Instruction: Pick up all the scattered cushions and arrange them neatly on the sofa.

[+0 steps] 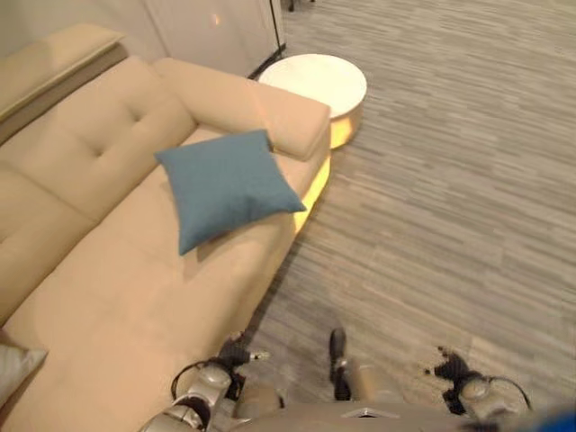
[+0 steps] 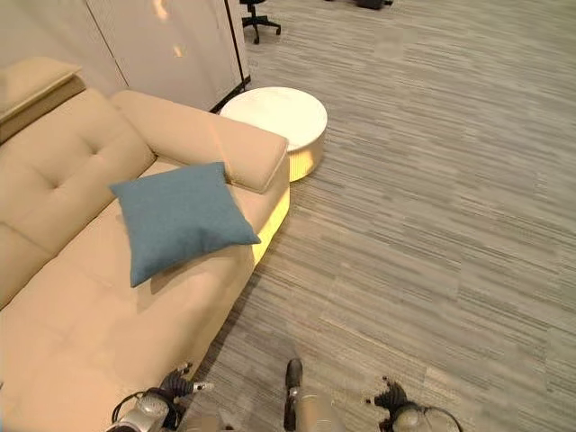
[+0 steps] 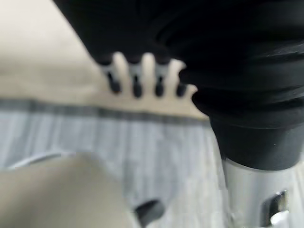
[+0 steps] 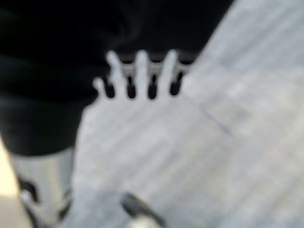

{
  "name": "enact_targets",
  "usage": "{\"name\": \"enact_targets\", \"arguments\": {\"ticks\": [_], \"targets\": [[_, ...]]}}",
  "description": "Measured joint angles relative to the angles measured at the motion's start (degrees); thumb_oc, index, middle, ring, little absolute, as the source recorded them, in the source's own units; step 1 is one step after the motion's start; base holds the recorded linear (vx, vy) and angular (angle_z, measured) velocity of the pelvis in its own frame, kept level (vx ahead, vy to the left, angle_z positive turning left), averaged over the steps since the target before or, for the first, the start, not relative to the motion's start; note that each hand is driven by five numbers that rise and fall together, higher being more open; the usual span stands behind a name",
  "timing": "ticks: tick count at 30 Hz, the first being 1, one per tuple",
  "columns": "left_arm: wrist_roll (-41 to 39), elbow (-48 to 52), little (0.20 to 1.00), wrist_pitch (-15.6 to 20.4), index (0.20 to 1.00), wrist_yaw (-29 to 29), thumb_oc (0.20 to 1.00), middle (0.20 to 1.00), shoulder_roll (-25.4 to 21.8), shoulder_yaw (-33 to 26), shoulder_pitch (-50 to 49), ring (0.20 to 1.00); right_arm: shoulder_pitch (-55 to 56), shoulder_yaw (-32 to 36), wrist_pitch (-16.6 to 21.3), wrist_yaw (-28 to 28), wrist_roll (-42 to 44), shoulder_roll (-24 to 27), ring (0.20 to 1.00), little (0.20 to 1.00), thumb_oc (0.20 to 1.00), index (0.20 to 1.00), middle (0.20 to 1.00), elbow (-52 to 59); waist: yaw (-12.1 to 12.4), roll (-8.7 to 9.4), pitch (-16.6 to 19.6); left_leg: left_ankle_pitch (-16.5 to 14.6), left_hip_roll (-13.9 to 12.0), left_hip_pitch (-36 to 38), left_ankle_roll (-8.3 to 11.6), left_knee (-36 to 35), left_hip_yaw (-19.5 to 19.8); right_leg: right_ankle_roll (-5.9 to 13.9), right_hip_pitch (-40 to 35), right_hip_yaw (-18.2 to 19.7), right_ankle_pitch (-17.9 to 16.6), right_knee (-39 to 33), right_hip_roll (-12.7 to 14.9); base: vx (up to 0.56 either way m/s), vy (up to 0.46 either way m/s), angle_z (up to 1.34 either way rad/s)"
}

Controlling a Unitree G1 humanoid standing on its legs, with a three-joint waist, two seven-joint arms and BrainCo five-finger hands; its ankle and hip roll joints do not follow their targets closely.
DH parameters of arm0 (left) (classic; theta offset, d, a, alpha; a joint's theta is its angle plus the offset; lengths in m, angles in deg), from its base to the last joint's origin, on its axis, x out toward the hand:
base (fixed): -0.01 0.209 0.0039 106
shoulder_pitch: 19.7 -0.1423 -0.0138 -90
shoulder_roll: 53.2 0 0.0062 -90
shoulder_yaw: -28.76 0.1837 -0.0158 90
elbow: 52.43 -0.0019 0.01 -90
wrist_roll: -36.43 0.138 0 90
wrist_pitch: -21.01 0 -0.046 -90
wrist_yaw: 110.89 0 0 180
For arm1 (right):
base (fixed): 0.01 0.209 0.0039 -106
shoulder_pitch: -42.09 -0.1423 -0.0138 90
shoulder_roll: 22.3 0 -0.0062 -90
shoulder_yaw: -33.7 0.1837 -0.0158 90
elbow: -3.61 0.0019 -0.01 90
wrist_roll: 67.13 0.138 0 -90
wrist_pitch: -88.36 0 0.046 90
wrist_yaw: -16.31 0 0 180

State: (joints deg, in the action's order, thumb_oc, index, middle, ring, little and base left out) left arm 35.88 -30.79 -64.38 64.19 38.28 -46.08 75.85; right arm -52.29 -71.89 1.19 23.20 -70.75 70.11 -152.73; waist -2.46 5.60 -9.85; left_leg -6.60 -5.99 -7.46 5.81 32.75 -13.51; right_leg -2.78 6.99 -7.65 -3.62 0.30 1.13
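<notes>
A blue square cushion (image 1: 229, 186) lies tilted on the seat of the beige sofa (image 1: 108, 297), close to its right armrest (image 1: 270, 108). The corner of a pale grey cushion (image 1: 16, 367) pokes in on the seat at the view's lower left edge. My left hand (image 1: 236, 355) hangs low beside the sofa's front edge, fingers (image 3: 135, 78) relaxed and holding nothing. Over the bare floor, my right hand (image 1: 453, 367) hangs low as well, its fingers (image 4: 142, 71) straight and empty. Both hands are well short of the blue cushion.
A round white side table (image 1: 317, 83) stands just past the armrest. Pale cabinet doors (image 2: 162, 45) run behind the sofa, and an office chair's base (image 2: 261, 22) shows at the far back. Grey striped wood floor (image 1: 450, 198) stretches to the right of the sofa.
</notes>
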Motion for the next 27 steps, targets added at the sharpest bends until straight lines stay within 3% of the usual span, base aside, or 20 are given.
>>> {"name": "enact_targets", "arguments": {"ticks": [2, 3, 4, 6, 8, 9, 10, 12, 13, 14, 15, 16, 18, 21, 22, 24, 26, 27], "targets": [[0.0, 0.2, 1.000, -0.2, 1.000, 0.0, 1.000, 1.000, -0.2, 0.1, 0.1, 1.000, 1.2, -0.8, -0.2, -0.2, 0.0, -0.3, 1.000, 1.000, 1.000, 1.000, 1.000, -0.1, -1.2, 0.18, 0.2, 0.7, -1.4, 0.5, -0.66, -10.1, -3.9, -0.18, -2.6, -3.0, -0.2, -2.0, -0.8, 0.22, -0.010, 0.36], [0.0, 0.9, 1.000, 0.0, 1.000, 0.0, 1.000, 1.000, -0.4, 0.0, 0.3, 1.000, 1.7, -1.2, -0.2, -0.2, 0.1, -0.2, 1.000, 1.000, 1.000, 1.000, 1.000, 0.3, -1.3, 0.15, 0.2, 2.0, -2.7, 0.0, -0.43, -13.6, -4.9, -2.23, -4.0, -4.2, 1.6, -1.5, -2.1, 0.29, 0.014, 0.28], [0.0, 0.7, 1.000, 0.0, 1.000, 0.0, 1.000, 1.000, -0.3, 0.0, 0.6, 1.000, 2.0, -1.3, -0.2, -0.2, 0.1, -0.1, 1.000, 1.000, 1.000, 1.000, 1.000, 0.4, -1.7, 0.29, 0.4, 2.6, -3.5, -0.8, -0.13, -11.9, -5.2, -2.88, -4.6, -4.7, 2.5, -1.5, -2.4, 0.21, 0.037, 0.46], [0.0, 0.6, 1.000, -0.2, 1.000, 0.1, 1.000, 1.000, -0.2, 0.2, 1.0, 1.000, 3.8, -1.3, -0.2, -0.1, 0.1, -0.3, 1.000, 1.000, 1.000, 1.000, 1.000, 0.2, -3.0, 1.11, 1.2, 2.5, -3.9, -1.8, -0.98, -12.1, -9.1, -2.14, -5.7, -7.7, 3.9, -1.9, -2.4, 0.17, 0.079, 0.70], [0.0, 1.6, 1.000, 0.1, 1.000, 0.1, 1.000, 1.000, -0.2, 0.6, 1.2, 1.000, 4.7, -1.2, -0.4, -0.3, 0.1, -0.2, 1.000, 1.000, 1.000, 1.000, 1.000, 0.0, -2.9, 1.11, 1.5, 2.6, -2.8, -0.7, -1.43, -17.3, -9.6, -0.78, -5.4, -8.8, 4.8, -1.1, -2.7, 0.33, 0.214, 0.48], [0.0, 1.2, 1.000, -0.1, 1.000, 0.4, 1.000, 1.000, 0.1, 0.5, 0.6, 1.000, 4.4, -0.7, -0.6, -0.3, 0.1, 0.1, 1.000, 1.000, 1.000, 1.000, 1.000, 0.5, -3.4, 0.20, 2.1, 1.8, 1.5, 1.7, -2.71, -21.0, -7.3, 0.90, -6.0, -9.5, 6.3, -1.2, -2.8, 0.27, 0.252, 0.21], [0.0, 0.9, 1.000, -0.2, 1.000, 0.5, 1.000, 1.000, 0.3, 0.5, 0.6, 1.000, 4.4, -0.5, -0.6, -0.3, 0.1, 0.3, 1.000, 1.000, 1.000, 1.000, 1.000, 0.8, -3.4, -0.36, 2.3, 1.9, 3.5, 2.9, -3.62, -23.2, -6.4, 1.08, -6.0, -9.6, 6.3, -0.2, -2.8, 0.18, 0.191, 0.10], [0.0, 0.9, 1.000, -0.3, 1.000, 0.8, 1.000, 1.000, 0.9, 0.5, 0.9, 1.000, 2.5, -0.6, -0.7, -0.4, 0.1, 1.1, 1.000, 1.000, 1.000, 1.000, 1.000, 1.3, -3.2, -4.12, 0.9, 3.1, 5.7, 6.3, -7.90, -29.7, -4.7, 2.51, -0.4, -8.8, 7.3, 12.7, -3.2, 0.12, 0.129, 0.10], [-0.1, 1.4, 1.000, -0.3, 1.000, 0.8, 1.000, 1.000, -0.5, 0.6, 0.3, 1.000, 2.0, -0.7, -0.7, -0.5, 0.0, 0.3, 1.000, 1.000, 1.000, 1.000, 1.000, 4.2, -3.9, -5.34, 1.0, 3.8, 5.7, 9.2, -10.87, -32.8, -5.3, 7.41, 5.4, -8.7, 12.3, 28.3, -1.5, 0.23, 0.175, 0.37], [-0.1, 2.3, 1.000, -0.2, 1.000, 0.8, 1.000, 1.000, -1.8, 0.5, -0.3, 1.000, 2.1, -1.0, -0.7, -0.8, 0.0, -0.8, 1.000, 1.000, 1.000, 1.000, 1.000, 5.0, -3.2, -4.05, 1.2, 3.3, 6.7, 10.2, -11.39, -32.7, -5.8, 9.28, 7.3, -9.1, 14.8, 33.7, 0.8, 0.29, 0.128, 0.24], [-0.1, 3.1, 1.000, -0.2, 1.000, 0.8, 1.000, 1.000, -2.4, -0.2, -1.2, 1.000, 2.2, -1.2, -0.5, -1.1, 0.0, -1.1, 1.000, 1.000, 1.000, 1.000, 1.000, 6.3, -2.0, -3.20, 1.9, 2.3, 7.3, 11.0, -11.91, -33.1, -6.9, 9.09, 7.8, -9.8, 15.5, 36.1, 2.5, 0.25, 0.050, -0.28], [-0.1, 3.2, 1.000, -0.2, 1.000, 0.8, 1.000, 1.000, -2.4, -0.7, -2.4, 1.000, 1.8, -1.1, -0.2, -1.1, 0.0, -1.0, 1.000, 1.000, 1.000, 1.000, 1.000, 7.4, -1.2, -3.13, 2.1, 1.5, 7.5, 11.6, -11.99, -33.2, -7.3, 9.04, 8.2, -10.2, 15.8, 36.5, 3.8, 0.26, 0.005, -0.46], [-0.2, 2.6, 1.000, -0.5, 1.000, 0.9, 1.000, 1.000, -2.3, -0.8, -3.3, 1.000, 0.9, -1.1, 0.7, -1.1, 0.0, -1.0, 1.000, 1.000, 1.000, 1.000, 1.000, 9.4, -1.5, -2.95, 2.3, 2.3, 7.9, 12.6, -10.87, -33.9, -6.1, 8.74, 9.4, -4.7, 16.3, 32.9, 3.7, 0.16, -0.021, 0.06], [-0.1, 1.6, 1.000, -0.3, 1.000, 0.8, 1.000, 1.000, -1.3, -0.6, -2.9, 1.000, 0.6, -1.4, 0.4, -1.3, -0.1, -1.1, 1.000, 1.000, 1.000, 1.000, 1.000, 8.9, -1.3, -3.00, 2.3, 2.0, 7.8, 12.5, -10.09, -34.8, -4.2, 8.29, 12.8, -1.5, 16.0, 27.1, 3.6, 0.27, -0.057, 0.23], [-0.1, 0.6, 1.000, -0.5, 1.000, 0.9, 1.000, 1.000, -1.0, -0.6, -2.0, 1.000, 0.6, -1.5, 0.4, -1.5, -0.1, -0.9, 1.000, 1.000, 1.000, 1.000, 1.000, 9.0, -2.4, -3.34, 1.8, 1.2, 7.0, 12.5, -10.24, -34.8, -2.5, 9.12, 14.7, 2.4, 13.6, 21.9, 2.1, 0.30, -0.091, 0.61], [-0.1, 0.5, 1.000, -0.3, 1.000, 0.9, 1.000, 1.000, -0.4, -0.6, -1.4, 1.000, 2.4, -1.5, 0.0, -1.6, -0.1, -0.7, 1.000, 1.000, 1.000, 1.000, 1.000, 9.0, -4.1, -3.23, 1.6, 0.6, 6.7, 13.5, -9.25, -34.8, 0.2, 9.94, 14.3, 6.4, 8.5, 14.7, 1.9, 0.25, -0.118, 0.90], [-0.1, 0.5, 1.000, -0.1, 1.000, 0.9, 1.000, 1.000, 0.2, -0.5, -1.8, 1.000, 4.7, -1.4, -0.1, -1.8, -0.1, -0.6, 1.000, 1.000, 1.000, 1.000, 1.000, 7.7, -4.1, -3.01, 1.9, -1.1, 5.9, 16.1, -7.50, -34.4, 2.7, 7.72, 11.5, 6.5, 3.6, 13.7, 1.9, 0.12, -0.132, 0.74], [0.0, 0.5, 1.000, -0.1, 1.000, 0.9, 1.000, 1.000, 0.5, -0.3, -1.6, 1.000, 5.3, -1.2, -0.1, -1.8, -0.1, -0.6, 1.000, 1.000, 1.000, 1.000, 1.000, 6.5, -4.5, -3.04, 1.9, -1.6, 5.5, 16.2, -6.08, -31.5, 3.7, 7.31, 10.0, 5.8, 3.0, 13.4, 1.9, 0.12, -0.180, 0.77]]}}
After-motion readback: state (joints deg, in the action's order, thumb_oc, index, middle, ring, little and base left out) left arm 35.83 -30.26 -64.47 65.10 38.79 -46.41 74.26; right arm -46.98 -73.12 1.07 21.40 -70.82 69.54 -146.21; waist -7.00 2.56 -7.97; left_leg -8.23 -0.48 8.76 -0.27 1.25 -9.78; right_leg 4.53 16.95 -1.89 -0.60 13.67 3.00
